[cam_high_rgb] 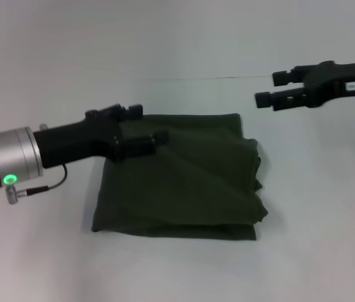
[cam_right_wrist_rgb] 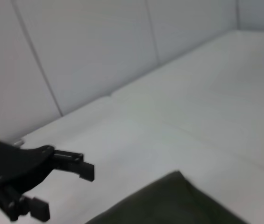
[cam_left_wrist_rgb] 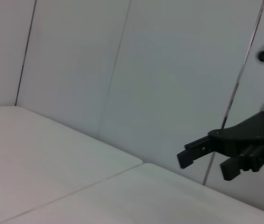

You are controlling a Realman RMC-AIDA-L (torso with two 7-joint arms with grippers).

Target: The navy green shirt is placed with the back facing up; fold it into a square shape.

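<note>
The navy green shirt [cam_high_rgb: 186,179] lies folded into a rough square on the white table [cam_high_rgb: 164,38], with wrinkles and layered edges along its right side. One corner of the shirt [cam_right_wrist_rgb: 178,200] also shows in the right wrist view. My left gripper [cam_high_rgb: 146,124] hovers open over the shirt's back-left corner with nothing between its fingers. The right wrist view shows the left gripper [cam_right_wrist_rgb: 64,191] with its fingers apart. My right gripper [cam_high_rgb: 271,88] is open and empty, raised beyond the shirt's back-right corner. In the left wrist view the right gripper [cam_left_wrist_rgb: 205,167] shows farther off.
White wall panels [cam_left_wrist_rgb: 136,70] stand behind the table. A thin seam [cam_high_rgb: 183,78] runs across the tabletop behind the shirt. Bare table surface surrounds the shirt on all sides.
</note>
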